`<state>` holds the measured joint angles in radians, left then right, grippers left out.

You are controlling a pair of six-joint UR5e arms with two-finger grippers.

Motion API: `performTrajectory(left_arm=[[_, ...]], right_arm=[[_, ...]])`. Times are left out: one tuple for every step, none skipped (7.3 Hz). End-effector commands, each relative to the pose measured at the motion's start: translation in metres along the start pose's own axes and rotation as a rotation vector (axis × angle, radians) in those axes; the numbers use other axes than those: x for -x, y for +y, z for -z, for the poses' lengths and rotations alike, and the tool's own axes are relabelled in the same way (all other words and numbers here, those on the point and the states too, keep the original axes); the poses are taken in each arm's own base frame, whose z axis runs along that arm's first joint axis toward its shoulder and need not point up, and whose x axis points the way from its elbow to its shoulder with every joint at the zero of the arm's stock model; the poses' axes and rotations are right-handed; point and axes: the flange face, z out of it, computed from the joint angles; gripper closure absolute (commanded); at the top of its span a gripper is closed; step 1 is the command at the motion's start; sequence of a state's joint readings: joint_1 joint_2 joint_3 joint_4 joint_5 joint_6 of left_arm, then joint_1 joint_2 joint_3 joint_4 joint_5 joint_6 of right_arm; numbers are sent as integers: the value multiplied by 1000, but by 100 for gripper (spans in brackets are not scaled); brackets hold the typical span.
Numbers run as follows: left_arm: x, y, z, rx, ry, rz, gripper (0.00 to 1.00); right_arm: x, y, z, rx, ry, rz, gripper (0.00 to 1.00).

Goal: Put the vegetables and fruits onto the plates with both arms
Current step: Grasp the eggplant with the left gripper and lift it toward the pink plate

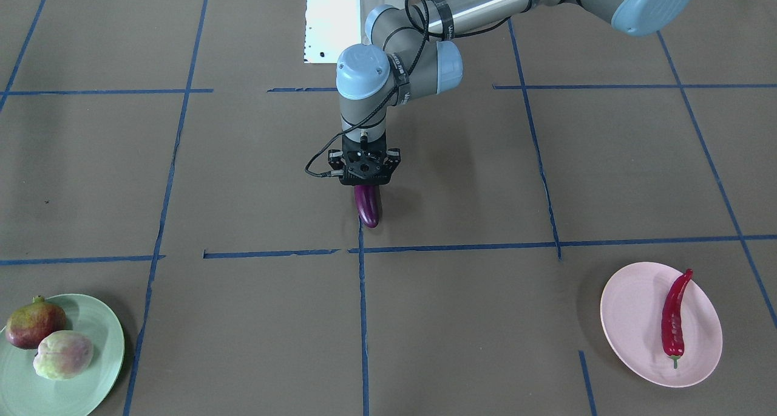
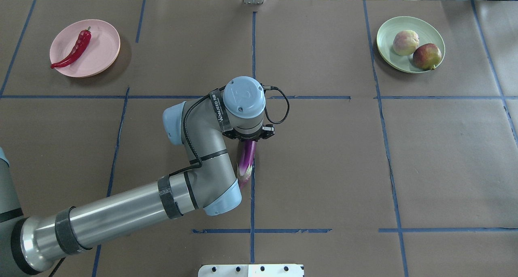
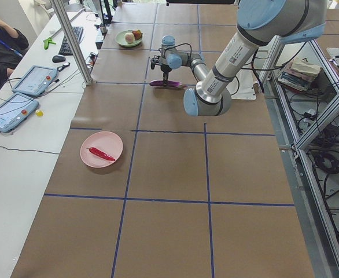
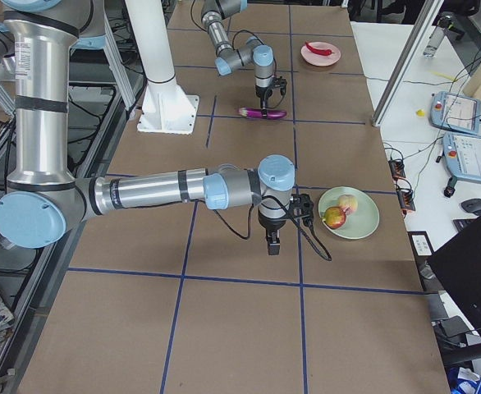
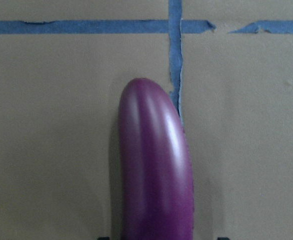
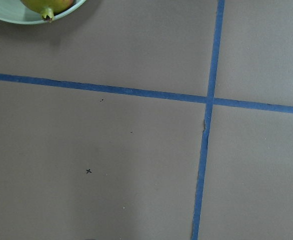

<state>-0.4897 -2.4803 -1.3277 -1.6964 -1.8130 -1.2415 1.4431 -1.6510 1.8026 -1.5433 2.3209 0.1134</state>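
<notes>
The purple eggplant (image 1: 368, 208) lies on the brown table near the middle, also seen in the overhead view (image 2: 247, 155) and the left wrist view (image 5: 154, 165). My left gripper (image 1: 365, 182) hangs straight over its stem half, jaws open and straddling it. The red chili (image 1: 674, 322) lies on the pink plate (image 1: 631, 319). The dark red fruit (image 1: 35, 325) and the peach-like fruit (image 1: 62, 355) sit on the green plate (image 1: 103, 337). My right gripper (image 4: 272, 240) shows only in the exterior right view, beside the green plate (image 4: 368, 223); it is open.
Blue tape lines divide the table into squares. The white base block (image 1: 331, 21) stands at the robot's edge. A metal post (image 3: 71, 40) and operator tablets (image 3: 35, 78) stand at the far side. The green plate's rim (image 6: 16, 19) shows in the right wrist view.
</notes>
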Motion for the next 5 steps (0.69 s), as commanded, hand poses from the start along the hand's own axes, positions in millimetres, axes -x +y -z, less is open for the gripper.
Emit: performTrajectory(left_arm=[[36,-56,47,-80,25,96,100],[99,-95,63,-135,13,259,100],[168,-152,86,-208,-14,347,100],[221,-201,113,-251,-51,338,100],[283,-241,113,-191,-101,259,100]], right_arm=[[0,0,0,1,0,2,0],[0,0,0,1,0,2,0],[0,0,0,1,0,2,0],[0,0,0,1,0,4,0],[-2,0,-2,5,0,1,0]])
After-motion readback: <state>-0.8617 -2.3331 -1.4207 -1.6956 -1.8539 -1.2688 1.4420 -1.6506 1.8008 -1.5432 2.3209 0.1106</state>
